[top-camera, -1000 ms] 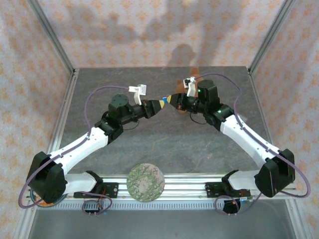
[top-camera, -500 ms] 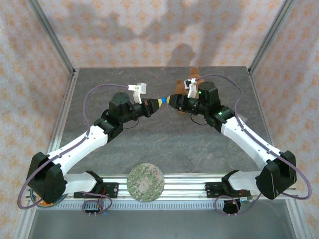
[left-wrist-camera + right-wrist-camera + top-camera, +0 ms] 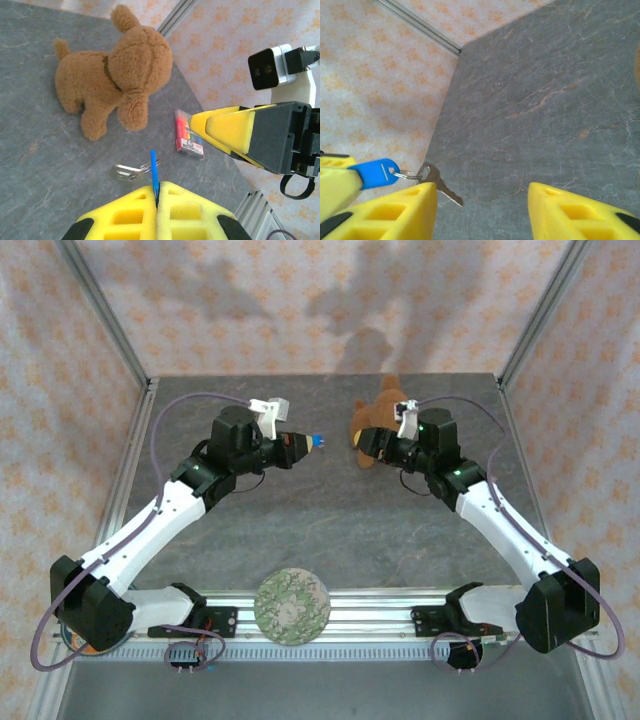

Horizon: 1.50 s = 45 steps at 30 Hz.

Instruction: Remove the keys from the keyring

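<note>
My left gripper (image 3: pixel 300 445) (image 3: pixel 157 192) is shut on a flat blue tag (image 3: pixel 154 172) (image 3: pixel 377 172), held above the table. A thin metal keyring (image 3: pixel 409 175) hangs from the tag's tip, and a silver key (image 3: pixel 439 186) (image 3: pixel 127 171) hangs on the ring. My right gripper (image 3: pixel 368 442) (image 3: pixel 482 210) stands open a short way to the right of the tag. Nothing is between its yellow fingers (image 3: pixel 225 131), and its left finger sits just below the ring and key.
A brown plush dog (image 3: pixel 378 418) (image 3: pixel 112 75) lies on the grey table behind the right gripper. A small box of crayons (image 3: pixel 189 134) lies beside it. A round green patterned disc (image 3: pixel 292 604) sits at the near rail between the arm bases.
The two grippers met at the tag a second ago. The right gripper has opened and drawn back to the right. The left gripper has pulled left, still holding the blue tag.
</note>
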Motion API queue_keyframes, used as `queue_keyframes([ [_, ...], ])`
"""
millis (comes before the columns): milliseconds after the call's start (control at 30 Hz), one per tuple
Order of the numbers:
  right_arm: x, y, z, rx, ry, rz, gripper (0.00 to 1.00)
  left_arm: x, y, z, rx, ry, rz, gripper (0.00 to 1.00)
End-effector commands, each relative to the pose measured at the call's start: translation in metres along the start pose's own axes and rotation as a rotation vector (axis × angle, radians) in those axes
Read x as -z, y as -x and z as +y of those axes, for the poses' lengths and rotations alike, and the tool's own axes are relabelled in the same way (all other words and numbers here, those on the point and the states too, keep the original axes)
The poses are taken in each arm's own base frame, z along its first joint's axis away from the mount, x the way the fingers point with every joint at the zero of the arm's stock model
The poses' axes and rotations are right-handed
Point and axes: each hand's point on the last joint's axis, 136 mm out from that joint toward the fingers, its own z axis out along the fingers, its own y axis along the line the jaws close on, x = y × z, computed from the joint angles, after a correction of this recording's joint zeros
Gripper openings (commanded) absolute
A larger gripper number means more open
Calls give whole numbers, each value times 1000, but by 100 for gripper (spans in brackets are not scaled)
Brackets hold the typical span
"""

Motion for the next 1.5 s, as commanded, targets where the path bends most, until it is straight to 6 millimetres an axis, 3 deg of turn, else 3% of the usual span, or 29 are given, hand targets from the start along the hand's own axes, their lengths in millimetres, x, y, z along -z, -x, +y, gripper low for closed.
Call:
queue_keyframes([
  [0,7,12,20,81,91,-62,56,20,14,-19,-24,-39,-8,0],
  [133,11,17,28,152,152,-134,62,28,25,-26,-15,-58,-15,0],
  [167,11,17,27,174,158,-150,70,30,27,-27,-13,-62,-17,0],
  [233,6,18,17,210,109,-170,75,31,29,-28,-8,-65,-17,0],
  [367,-2,17,4,264,30,-124,75,28,32,-25,16,-60,-25,0],
  [500,-6,16,9,276,58,-98,77,26,33,-24,34,-68,-30,0],
  [733,2,9,55,315,310,-75,75,24,33,-32,61,-119,-22,0],
  [967,10,13,88,308,509,-113,76,26,36,-48,76,-201,-16,0],
  [1233,2,-6,111,410,550,-108,77,28,41,-62,108,-280,-25,0],
  [1467,-1,-4,118,398,584,-119,76,31,45,-71,126,-333,-41,0],
])
